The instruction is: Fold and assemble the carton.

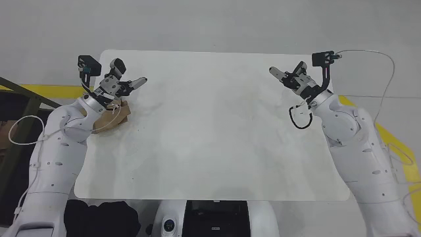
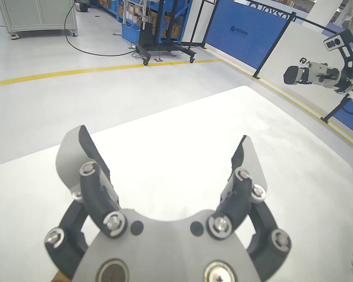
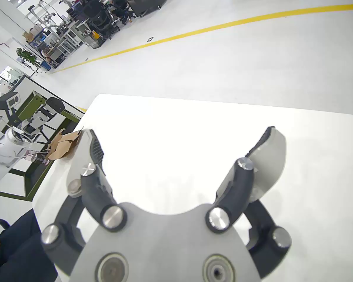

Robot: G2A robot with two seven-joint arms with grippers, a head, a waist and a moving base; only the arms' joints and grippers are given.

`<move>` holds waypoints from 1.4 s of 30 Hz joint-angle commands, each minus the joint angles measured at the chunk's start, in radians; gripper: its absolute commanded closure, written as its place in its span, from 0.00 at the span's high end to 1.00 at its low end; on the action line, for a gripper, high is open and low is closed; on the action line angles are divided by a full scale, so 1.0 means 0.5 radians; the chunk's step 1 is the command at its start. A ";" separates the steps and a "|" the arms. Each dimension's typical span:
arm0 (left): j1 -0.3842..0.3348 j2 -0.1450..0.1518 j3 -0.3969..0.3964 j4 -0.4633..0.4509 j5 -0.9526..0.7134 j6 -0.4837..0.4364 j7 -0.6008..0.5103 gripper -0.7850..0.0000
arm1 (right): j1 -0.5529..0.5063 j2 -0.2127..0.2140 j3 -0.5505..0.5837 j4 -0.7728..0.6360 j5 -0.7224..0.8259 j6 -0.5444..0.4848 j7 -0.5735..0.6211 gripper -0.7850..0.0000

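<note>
While the brown cardboard carton [image 1: 113, 120] lies at the left edge of the white table [image 1: 217, 138], in its far half, the left arm's wrist hangs over it and partly covers it. From the right wrist view the carton [image 3: 61, 146] looks crumpled, its flaps standing up unevenly. The left gripper [image 2: 164, 145] sits above the far left corner with its fingers spread wide and nothing between them. The right gripper [image 3: 179, 136] is over the far right corner, well apart from the carton, also spread and empty.
</note>
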 commanded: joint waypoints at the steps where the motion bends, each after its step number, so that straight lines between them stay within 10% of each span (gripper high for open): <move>1: 0.000 0.000 0.000 0.000 0.000 0.000 0.000 1.00 | 0.000 0.000 0.000 0.000 0.000 0.000 0.000 1.00; 23: 0.011 -0.001 0.005 0.007 -0.037 -0.001 -0.020 1.00 | 0.000 0.000 0.000 0.000 0.000 0.000 0.000 1.00; 42: 0.000 0.138 -0.334 0.050 -1.664 0.005 -1.666 1.00 | 0.000 0.000 0.000 0.000 0.000 0.000 0.000 1.00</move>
